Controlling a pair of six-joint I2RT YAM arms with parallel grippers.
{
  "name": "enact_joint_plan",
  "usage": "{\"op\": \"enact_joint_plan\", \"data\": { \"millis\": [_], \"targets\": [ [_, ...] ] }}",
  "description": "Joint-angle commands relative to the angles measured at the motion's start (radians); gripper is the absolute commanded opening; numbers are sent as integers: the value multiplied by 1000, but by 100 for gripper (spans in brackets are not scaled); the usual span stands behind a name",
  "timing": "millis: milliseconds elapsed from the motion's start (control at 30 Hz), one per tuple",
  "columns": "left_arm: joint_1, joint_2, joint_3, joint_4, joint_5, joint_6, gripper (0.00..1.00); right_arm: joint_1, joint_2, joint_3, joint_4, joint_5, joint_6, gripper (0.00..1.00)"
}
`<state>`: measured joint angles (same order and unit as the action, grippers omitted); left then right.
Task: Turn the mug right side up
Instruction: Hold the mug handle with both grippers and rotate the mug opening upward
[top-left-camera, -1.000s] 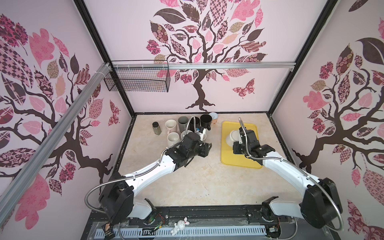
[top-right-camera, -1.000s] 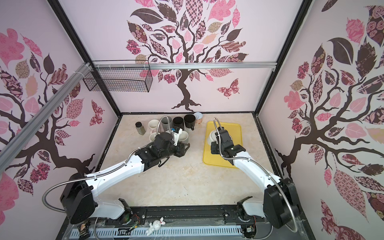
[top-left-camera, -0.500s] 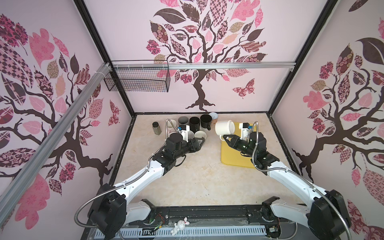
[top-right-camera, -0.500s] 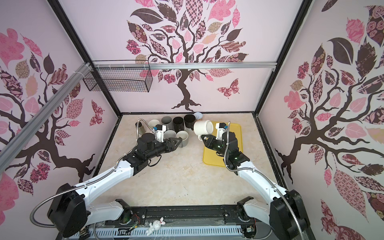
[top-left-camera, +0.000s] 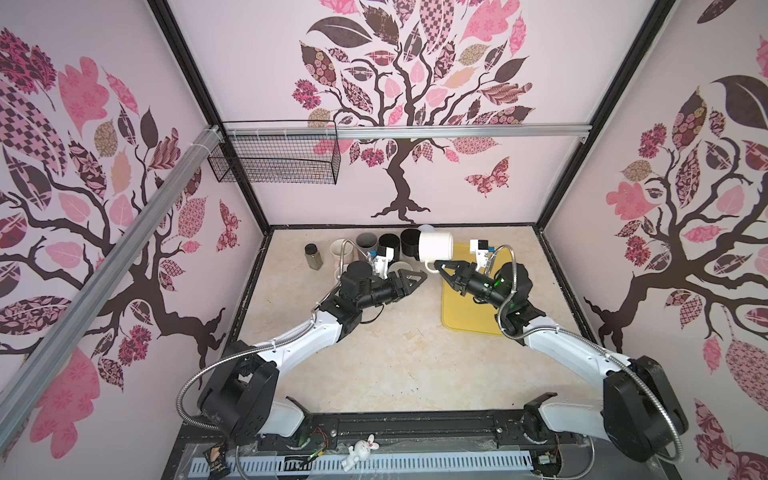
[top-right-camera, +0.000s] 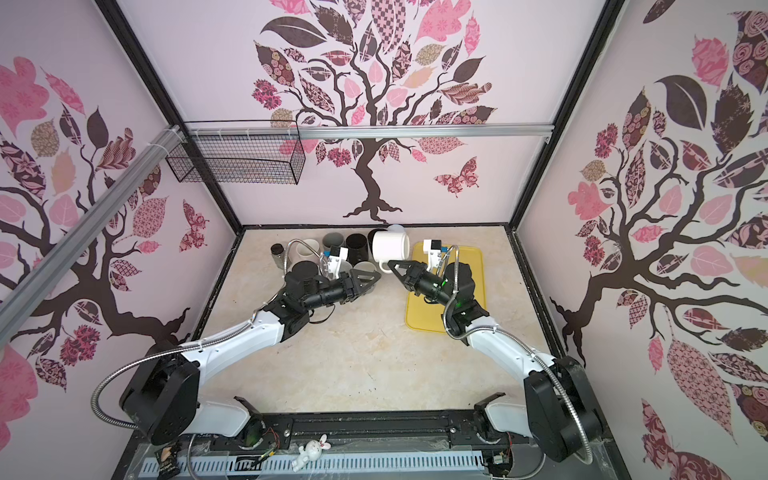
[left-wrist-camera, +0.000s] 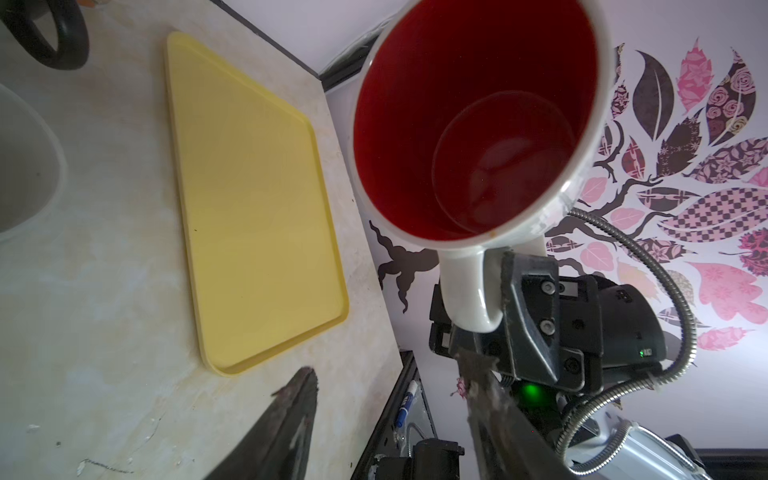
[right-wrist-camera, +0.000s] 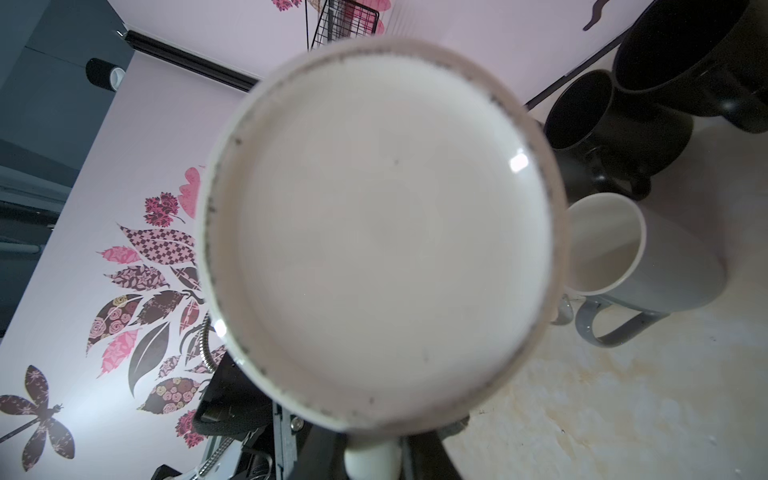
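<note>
My right gripper (top-left-camera: 439, 266) is clamped on the handle of the white mug (top-left-camera: 435, 246). The mug hangs in the air near 12 o'clock of the table, on its side, with the red inside facing 9 o'clock. My left gripper (top-left-camera: 419, 276) is just beside it, jaws apart and empty. I judge the task about half done: the turn to mouth-up and the setting down are left.
</note>
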<state>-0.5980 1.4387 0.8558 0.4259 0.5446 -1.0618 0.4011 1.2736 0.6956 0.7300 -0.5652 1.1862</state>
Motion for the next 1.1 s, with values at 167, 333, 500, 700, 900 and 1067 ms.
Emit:
{"op": "enact_joint_plan", "data": {
  "millis": [167,333,500,700,900,1067],
  "targets": [
    [1,60,65,227,100,-118,54,3,35,2,175,-55,47,0],
    [0,66,59,265,88,-125,53,3,41,-7,173,-63,32,0],
    [2,99,59,281,59,-172,46,4,32,-16,168,-71,27,0],
    [6,152,58,339,64,-245,37,3,28,-31,209,-73,52,0],
    [7,192,60,452,70,-312,36,4,83,-55,335,-93,150,0],
    [7,204,67,447,72,-320,25,5,114,-61,409,-91,191,0]
  ]
}}
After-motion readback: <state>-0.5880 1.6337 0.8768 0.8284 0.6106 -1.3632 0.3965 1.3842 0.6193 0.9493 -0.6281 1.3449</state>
